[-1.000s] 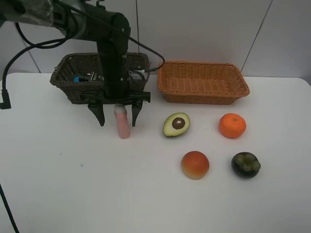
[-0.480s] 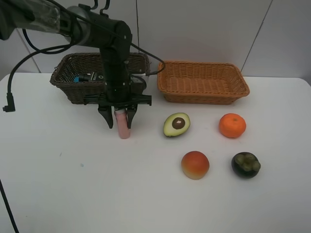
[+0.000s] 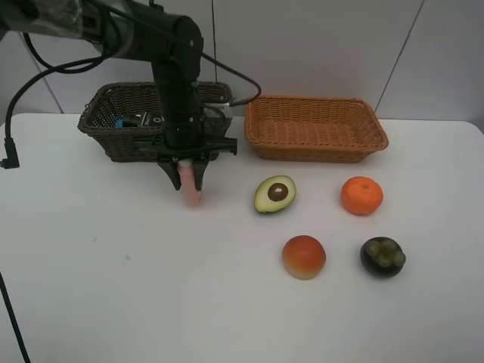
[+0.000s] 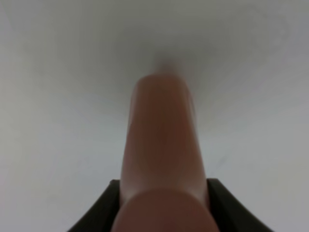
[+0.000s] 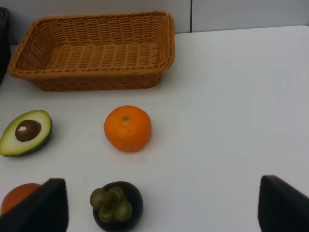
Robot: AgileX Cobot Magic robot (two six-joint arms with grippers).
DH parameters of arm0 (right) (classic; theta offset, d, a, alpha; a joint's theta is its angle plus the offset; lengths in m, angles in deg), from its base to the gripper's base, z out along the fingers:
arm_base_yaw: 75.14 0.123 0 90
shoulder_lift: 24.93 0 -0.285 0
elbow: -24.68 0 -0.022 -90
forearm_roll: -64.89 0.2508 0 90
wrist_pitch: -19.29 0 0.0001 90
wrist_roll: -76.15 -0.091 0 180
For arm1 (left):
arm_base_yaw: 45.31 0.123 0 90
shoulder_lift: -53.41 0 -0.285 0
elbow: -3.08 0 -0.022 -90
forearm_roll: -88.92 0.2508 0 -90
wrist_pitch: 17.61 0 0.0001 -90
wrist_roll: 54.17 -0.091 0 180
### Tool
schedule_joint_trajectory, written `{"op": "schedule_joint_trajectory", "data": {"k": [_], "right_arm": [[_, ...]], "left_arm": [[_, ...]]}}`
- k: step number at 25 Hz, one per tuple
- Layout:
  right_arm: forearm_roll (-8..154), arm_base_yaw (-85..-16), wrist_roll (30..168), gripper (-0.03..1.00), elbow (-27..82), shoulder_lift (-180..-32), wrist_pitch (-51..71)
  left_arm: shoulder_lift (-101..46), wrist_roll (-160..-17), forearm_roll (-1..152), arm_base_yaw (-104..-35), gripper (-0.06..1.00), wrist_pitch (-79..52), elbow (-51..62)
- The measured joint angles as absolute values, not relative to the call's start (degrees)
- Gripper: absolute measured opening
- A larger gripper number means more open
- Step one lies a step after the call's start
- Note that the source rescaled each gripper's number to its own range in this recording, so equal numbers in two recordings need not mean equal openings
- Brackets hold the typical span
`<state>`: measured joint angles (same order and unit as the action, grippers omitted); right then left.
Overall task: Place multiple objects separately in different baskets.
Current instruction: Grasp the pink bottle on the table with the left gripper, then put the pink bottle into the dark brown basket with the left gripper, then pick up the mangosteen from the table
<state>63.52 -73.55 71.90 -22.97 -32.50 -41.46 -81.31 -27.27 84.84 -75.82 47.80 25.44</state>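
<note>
My left gripper (image 3: 185,175) is shut on the small pink bottle (image 3: 193,197), just in front of the dark brown basket (image 3: 97,115). The left wrist view shows the bottle (image 4: 161,140) between two dark fingers (image 4: 96,215). The avocado half (image 3: 275,193), orange (image 3: 361,195), peach (image 3: 304,256) and mangosteen (image 3: 383,256) lie on the white table. The light tan basket (image 3: 318,155) stands at the back. My right gripper (image 5: 164,208) is open above the table, facing the mangosteen (image 5: 116,205), orange (image 5: 127,128) and avocado half (image 5: 26,133).
The dark basket holds a blue object (image 3: 121,122) and a dark one (image 3: 144,119), partly hidden by the arm. The tan basket (image 5: 96,53) shows nothing inside. A black cable (image 3: 9,151) hangs at the left table edge.
My left gripper's jaws, open on either side of the pink bottle a second ago, have shut on it. The bottle now sits slightly higher in view. The fruits have not moved.
</note>
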Motion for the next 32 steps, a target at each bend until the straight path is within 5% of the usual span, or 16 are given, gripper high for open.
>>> {"op": "schedule_joint_trajectory", "data": {"k": [9,21,23,28,32], "right_arm": [[63.5,-73.6,71.9,0.99,-23.0,-32.5,-41.5],[63.5,-73.6,71.9,0.99,-23.0,-32.5,-41.5],[63.5,-73.6,71.9,0.99,-23.0,-32.5,-41.5],[63.5,-73.6,71.9,0.99,-23.0,-32.5,-41.5],[63.5,-73.6,71.9,0.99,-23.0,-32.5,-41.5]], "left_arm": [[-78.3,-30.5,84.6,-68.6,0.27,47.0,44.3],[-84.6,-35.1,84.9,-61.1,0.27,40.2,45.3],[-86.1,-35.3,84.8,-61.1,0.36,40.2,45.3],[-87.5,-37.5,84.9,-61.1,0.81,40.4,45.3],[-87.5,-38.1,84.9,-61.1,0.87,40.6,45.3]]}}
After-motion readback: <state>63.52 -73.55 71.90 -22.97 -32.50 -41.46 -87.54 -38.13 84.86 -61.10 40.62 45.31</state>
